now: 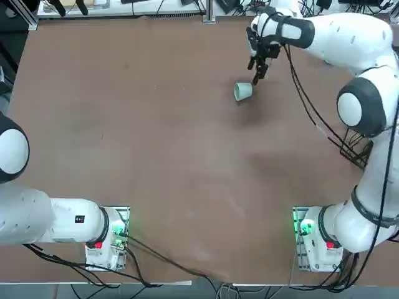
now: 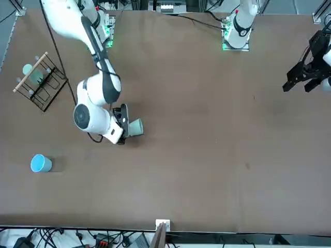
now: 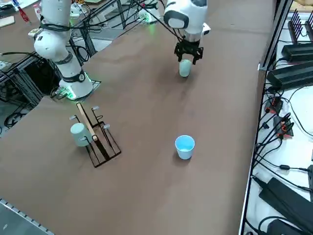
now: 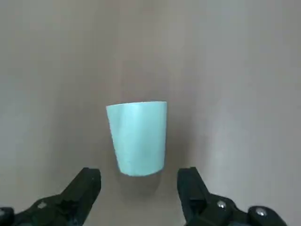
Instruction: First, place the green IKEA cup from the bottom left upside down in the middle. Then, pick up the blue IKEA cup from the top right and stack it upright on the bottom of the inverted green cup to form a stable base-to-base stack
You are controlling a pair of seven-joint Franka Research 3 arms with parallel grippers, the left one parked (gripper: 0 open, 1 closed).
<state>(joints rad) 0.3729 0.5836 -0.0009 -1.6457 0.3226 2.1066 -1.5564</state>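
Note:
The green IKEA cup [image 1: 243,91] [image 2: 136,126] [image 3: 184,68] [image 4: 138,137] lies on its side on the brown table, towards the far right of the middle. My right gripper [image 1: 257,71] [image 2: 122,125] [image 3: 188,55] [image 4: 139,174] hovers just over it. It is open, its black fingers [image 4: 89,181] spread to either side and clear of the cup. The blue IKEA cup [image 2: 40,163] [image 3: 184,146] stands upright and alone near the table's far right corner. My arm hides it in the top view.
A black wire rack [image 2: 41,82] [image 3: 95,142] with a wooden bar stands at the table's right edge and holds a pale cup [image 2: 28,69] [image 3: 78,133]. Cables and black equipment [image 3: 288,73] lie beyond the far edge.

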